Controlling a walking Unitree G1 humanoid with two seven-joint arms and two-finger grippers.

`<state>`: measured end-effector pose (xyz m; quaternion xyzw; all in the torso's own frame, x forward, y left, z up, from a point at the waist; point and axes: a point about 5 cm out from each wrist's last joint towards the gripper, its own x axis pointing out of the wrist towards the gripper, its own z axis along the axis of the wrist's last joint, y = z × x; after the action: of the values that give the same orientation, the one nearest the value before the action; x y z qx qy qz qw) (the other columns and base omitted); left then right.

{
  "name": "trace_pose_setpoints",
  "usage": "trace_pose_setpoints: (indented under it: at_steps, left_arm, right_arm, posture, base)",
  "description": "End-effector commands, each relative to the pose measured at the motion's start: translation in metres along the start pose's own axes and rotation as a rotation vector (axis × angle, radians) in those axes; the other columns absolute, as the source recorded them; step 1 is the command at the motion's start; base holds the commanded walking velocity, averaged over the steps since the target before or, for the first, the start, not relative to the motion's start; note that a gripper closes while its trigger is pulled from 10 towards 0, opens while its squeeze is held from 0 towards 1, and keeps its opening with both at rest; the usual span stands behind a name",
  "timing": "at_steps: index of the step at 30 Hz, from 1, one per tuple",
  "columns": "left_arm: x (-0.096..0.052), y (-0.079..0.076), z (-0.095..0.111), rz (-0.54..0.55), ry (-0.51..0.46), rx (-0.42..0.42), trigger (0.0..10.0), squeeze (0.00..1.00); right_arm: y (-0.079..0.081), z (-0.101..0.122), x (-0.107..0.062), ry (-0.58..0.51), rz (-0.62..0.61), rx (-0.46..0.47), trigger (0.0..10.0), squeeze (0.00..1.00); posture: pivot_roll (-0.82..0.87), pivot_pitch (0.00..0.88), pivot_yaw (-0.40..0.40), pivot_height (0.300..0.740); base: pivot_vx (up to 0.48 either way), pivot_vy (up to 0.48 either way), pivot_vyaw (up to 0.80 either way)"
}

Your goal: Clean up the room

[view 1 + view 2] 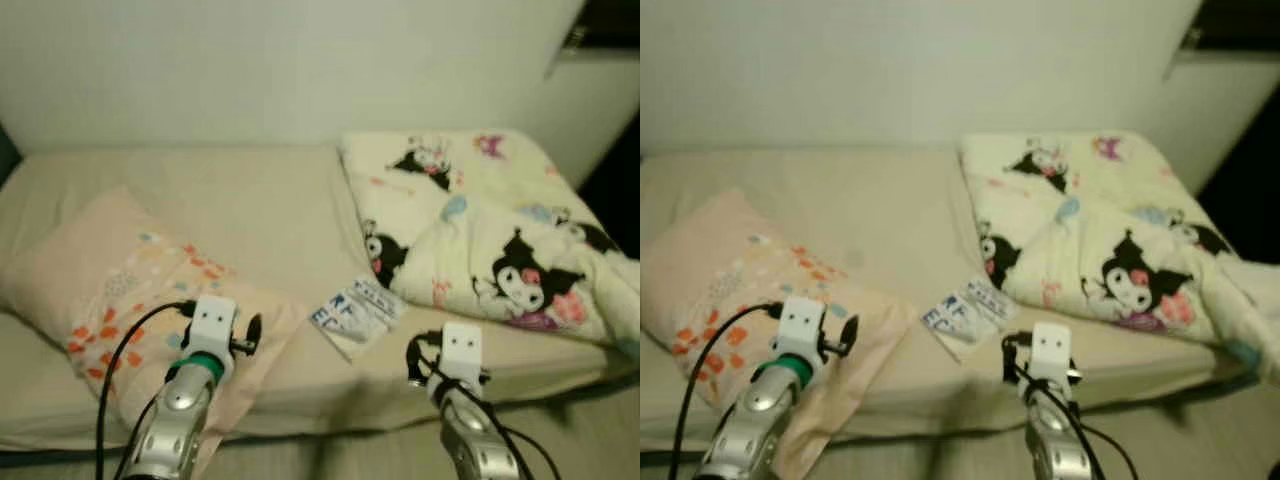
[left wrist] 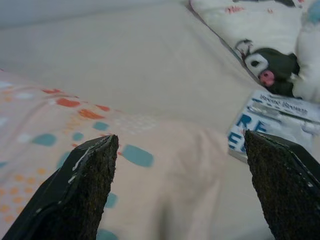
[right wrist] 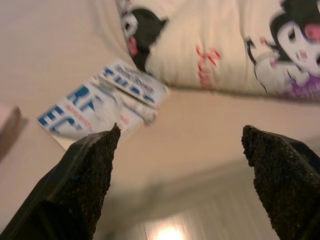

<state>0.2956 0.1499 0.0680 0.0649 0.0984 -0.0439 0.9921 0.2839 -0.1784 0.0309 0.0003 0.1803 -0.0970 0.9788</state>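
Note:
A beige bed (image 1: pixel 250 210) lies before me. On its left rests a pink pillow (image 1: pixel 120 290) with orange and teal spots. A white packet (image 1: pixel 355 315) with blue letters lies near the front edge, mid-bed. A crumpled cartoon-print blanket (image 1: pixel 480 230) covers the right side. My left gripper (image 2: pixel 180 142) hovers open over the pillow's right end, nothing between its fingers (image 2: pixel 85 185). My right gripper (image 3: pixel 180 132) is open at the bed's front edge, just short of the packet (image 3: pixel 100 105), and is empty too.
A pale wall (image 1: pixel 300 70) runs behind the bed. A dark gap (image 1: pixel 615 170) opens at the far right beside the blanket. Light floor (image 3: pixel 170 225) shows below the bed's front edge, under the right gripper.

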Motion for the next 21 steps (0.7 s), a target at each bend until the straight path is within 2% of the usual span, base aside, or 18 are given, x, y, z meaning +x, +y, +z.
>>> trace_pose_setpoints:
  at_steps: [1,12,21]
  left_arm:
    - [-0.0021,0.0058,-0.0053,0.031,0.016,0.011,10.0,0.00]
    - [0.0022,0.0082,-0.0008,0.065,-0.002,0.000,10.0,0.00]
    - [0.0019,0.0104,-0.0054,0.073,0.030,-0.019,10.0,0.00]
  right_arm:
    - [0.0020,-0.0056,-0.0017,0.019,0.005,0.009,10.0,0.00]
    - [0.0048,-0.0012,0.0005,0.002,0.015,0.003,10.0,0.00]
    - [0.0032,0.0005,0.0022,-0.001,0.010,0.004,10.0,0.00]
  posture:
    - [0.13,0.019,0.034,0.740]
    - [0.14,0.021,0.034,0.740]
    - [0.14,0.023,0.034,0.740]
  base:
    - [0.000,0.000,0.00]
    - [0.000,0.000,0.00]
    - [0.000,0.000,0.00]
